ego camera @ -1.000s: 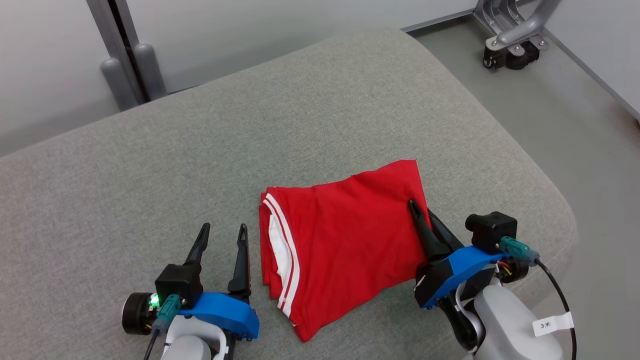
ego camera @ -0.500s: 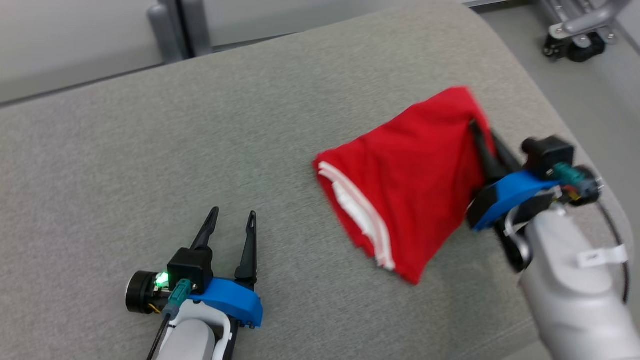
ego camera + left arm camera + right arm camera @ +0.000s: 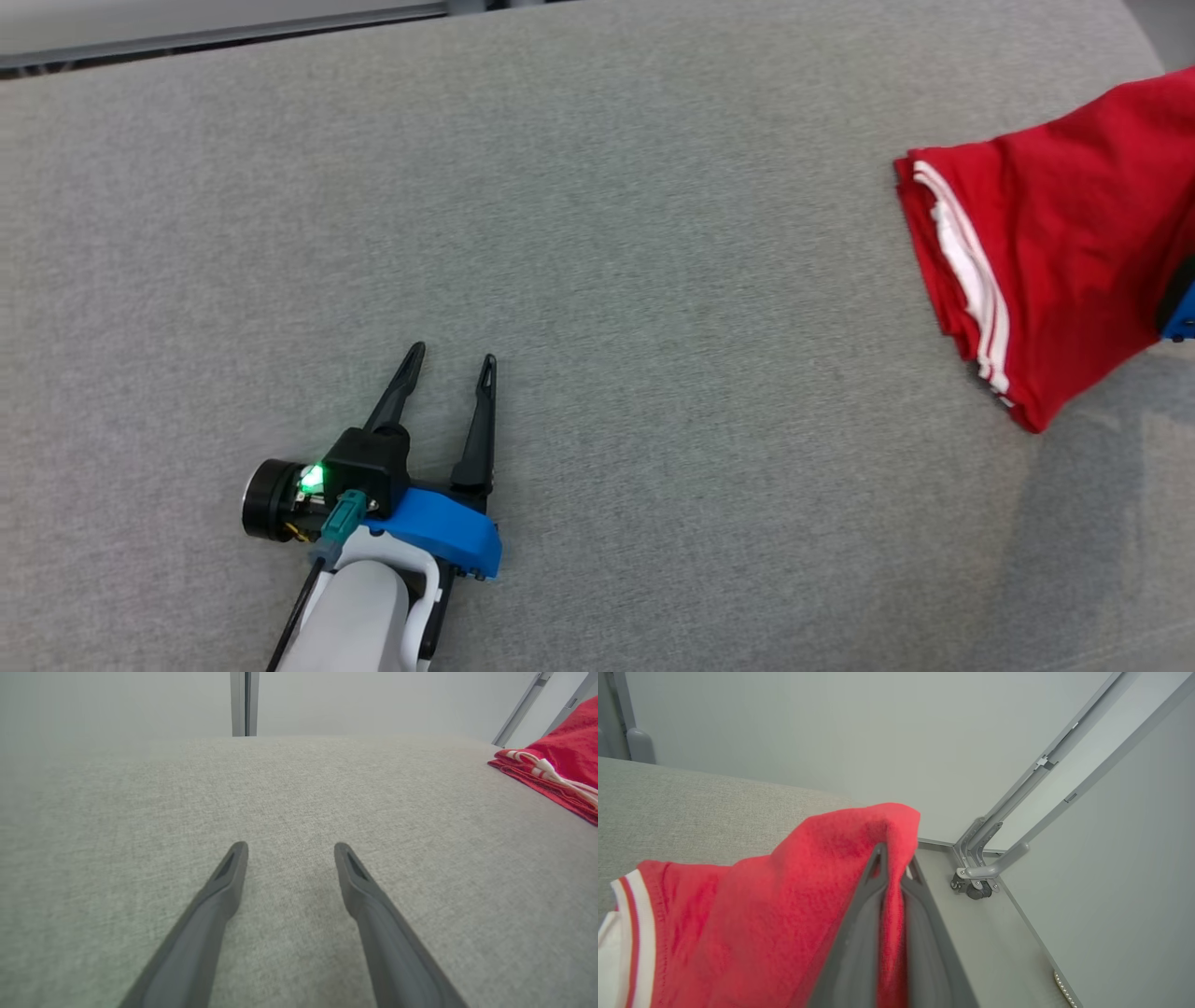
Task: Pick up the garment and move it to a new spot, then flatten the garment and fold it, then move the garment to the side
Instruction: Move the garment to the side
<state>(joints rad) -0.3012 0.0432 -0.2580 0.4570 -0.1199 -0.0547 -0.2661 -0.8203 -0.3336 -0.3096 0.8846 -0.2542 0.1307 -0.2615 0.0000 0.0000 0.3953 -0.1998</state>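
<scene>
The garment [image 3: 1064,243] is red with white stripe trim, folded into a stack, and sits at the far right of the head view. One side of it is raised and its striped edge hangs toward the grey cushion [image 3: 653,233]. In the right wrist view my right gripper [image 3: 894,856] is shut on a fold of the garment [image 3: 761,914], red cloth pinched between the fingers. A bit of its blue wrist mount [image 3: 1181,313] shows behind the cloth. My left gripper [image 3: 453,357] rests low over the cushion, open with nothing in it, far to the left of the garment [image 3: 560,760].
The cushion's rounded right end drops to a grey floor [image 3: 1008,933]. A metal frame on a caster [image 3: 976,886] stands there by the pale wall. Behind the cushion rises a grey post [image 3: 244,702].
My right gripper has carried the garment up and away to the right, opening a wide gap from the left gripper. The head camera has turned too. The left gripper has stayed open and moved lower.
</scene>
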